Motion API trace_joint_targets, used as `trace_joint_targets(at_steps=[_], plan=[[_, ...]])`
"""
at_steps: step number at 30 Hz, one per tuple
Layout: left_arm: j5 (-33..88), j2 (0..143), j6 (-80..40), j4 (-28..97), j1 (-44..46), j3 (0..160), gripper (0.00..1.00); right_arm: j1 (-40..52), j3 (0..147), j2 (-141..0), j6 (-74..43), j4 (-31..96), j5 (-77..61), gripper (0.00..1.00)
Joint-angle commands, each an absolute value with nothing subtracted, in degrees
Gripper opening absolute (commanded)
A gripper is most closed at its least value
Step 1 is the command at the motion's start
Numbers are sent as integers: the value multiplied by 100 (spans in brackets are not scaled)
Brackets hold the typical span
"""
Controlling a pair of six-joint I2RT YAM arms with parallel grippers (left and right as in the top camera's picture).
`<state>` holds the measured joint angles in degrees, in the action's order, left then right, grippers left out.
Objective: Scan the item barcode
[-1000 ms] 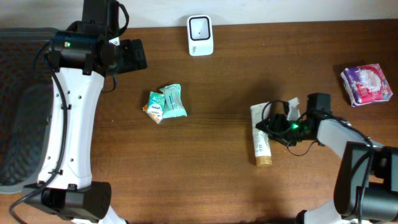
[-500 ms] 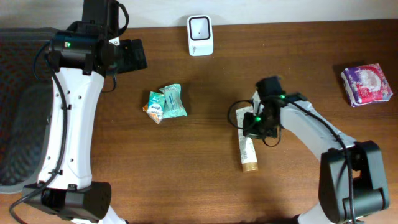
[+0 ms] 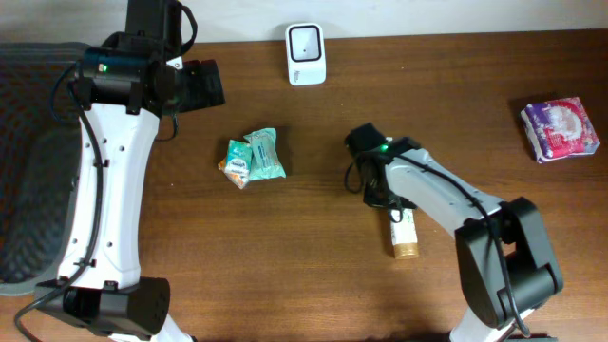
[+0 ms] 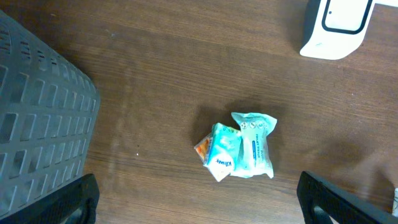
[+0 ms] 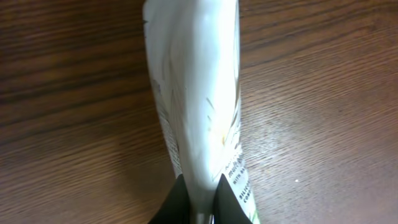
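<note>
The right tool (image 5: 200,200) is clamped on the middle of the tube (image 3: 405,234). From the overhead view the tube trails off toward 5 o'clock, low over the worktop (image 3: 313,275), near mid-worktop. Can't tell if it's actually lifted clear or dragging.

The scanner (image 3: 306,54) sits at about 11 o'clock from that tool, well apart. The tissue packs (image 3: 255,158) are out at 9 o'clock, and a pink pack (image 3: 559,129) is far off at 3. The left tool (image 4: 199,202) hangs up at 10 o'clock with its fingers spread wide, holding nothing.

What could bite here, imo: that's a skinny pinch on the middle of a long tube, so a quick swing could let it pivot or slip out. Also no barcode shows in any view, so it may well reach the scanner facing the wrong way. Sweeping in low could bump the scanner too.
</note>
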<state>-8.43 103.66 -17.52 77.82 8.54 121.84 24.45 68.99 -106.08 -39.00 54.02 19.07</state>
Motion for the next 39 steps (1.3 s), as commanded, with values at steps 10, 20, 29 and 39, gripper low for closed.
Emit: trace_joint_targets(at_steps=[10, 20, 29, 39], plan=[[-884, 10350, -1684, 7771, 845, 12239, 99, 2620, 9498, -10794, -3170, 7170, 628, 91], [-884, 10350, -1684, 7771, 845, 12239, 99, 1411, 8350, -10816, -838, 6917, -1177, 97], [-884, 10348, -1684, 7771, 845, 12239, 99, 1568, 6761, -10816, -1575, 5026, -1352, 57], [-884, 10348, -1684, 7771, 845, 12239, 99, 1914, 6663, -10844, -1704, 4617, -1286, 14]])
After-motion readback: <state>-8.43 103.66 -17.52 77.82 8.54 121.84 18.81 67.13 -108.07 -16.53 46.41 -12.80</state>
